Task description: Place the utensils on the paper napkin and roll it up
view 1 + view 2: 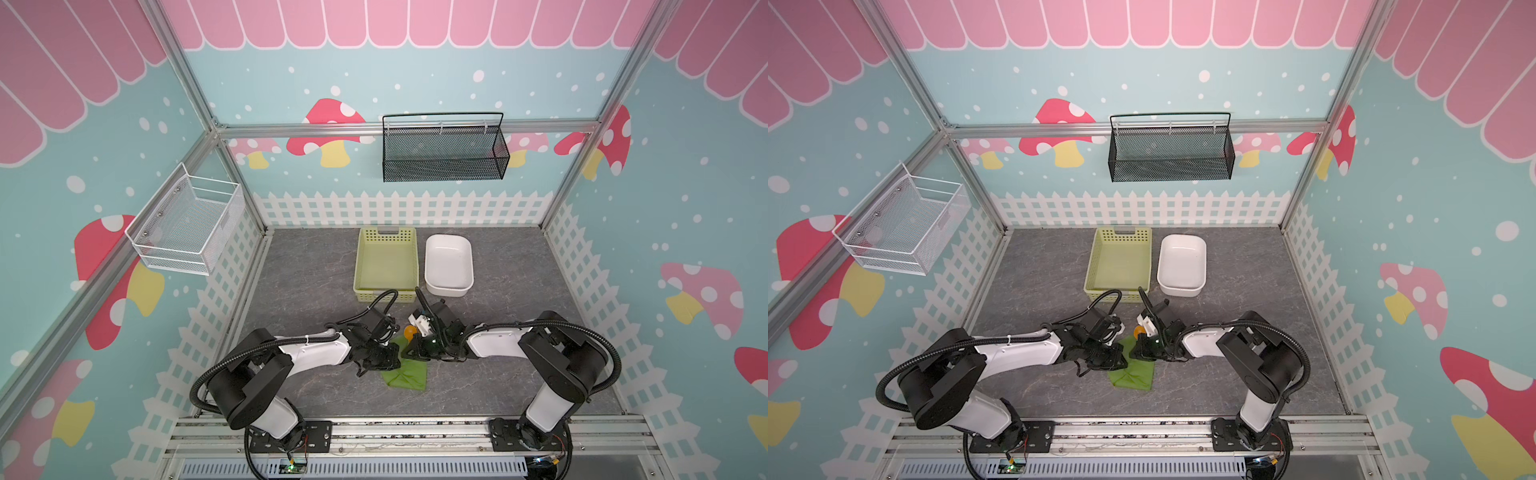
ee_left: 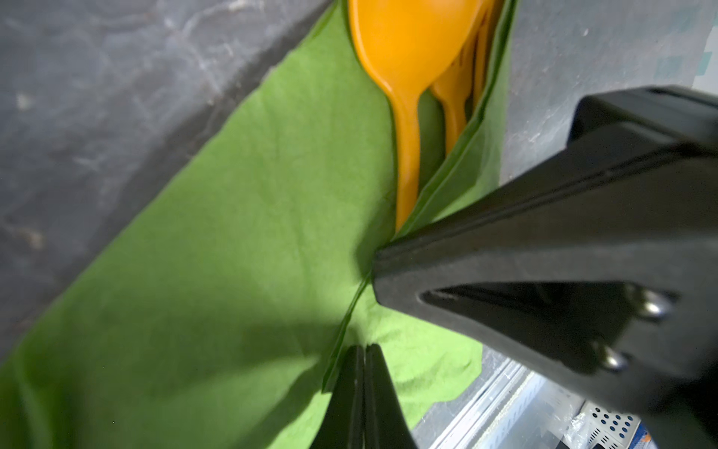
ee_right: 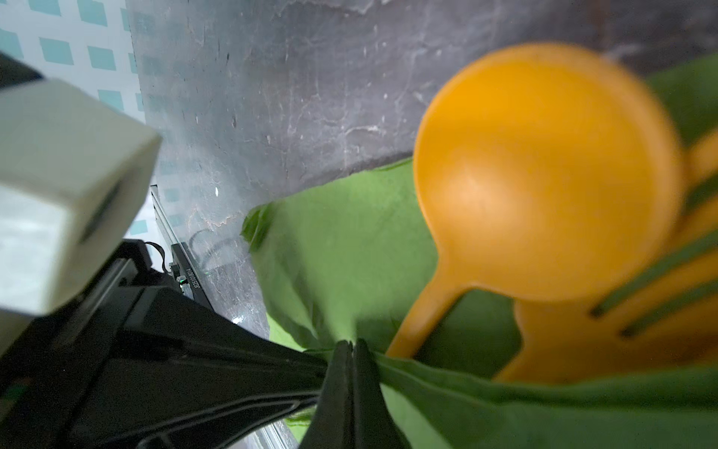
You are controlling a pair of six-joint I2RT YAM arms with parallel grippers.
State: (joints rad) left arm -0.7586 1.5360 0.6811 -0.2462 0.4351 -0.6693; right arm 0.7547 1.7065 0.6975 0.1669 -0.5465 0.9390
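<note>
Rolling step: paper napkin point(image 1: 409, 376) on table point(image 1: 311, 270), flap folded over spoon point(image 3: 544, 175) and fork point(image 3: 563, 342); right jaws pinched shut on flap, left jaws shut alongside, hold unclear; next, likely roll flap across handles

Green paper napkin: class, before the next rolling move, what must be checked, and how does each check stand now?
1. Round-bowled orange plastic spoon and orange plastic fork on the green paper napkin: ok.
2. Orange plastic knife on it: cannot tell, hidden.
3. Napkin edge folded over the handles: ok.
4. Right jaws shut on that fold: ok.
5. Left jaws shut; gripping paper: cannot tell.
6. Roll finished: not ok, spoon bowl uncovered.
</note>
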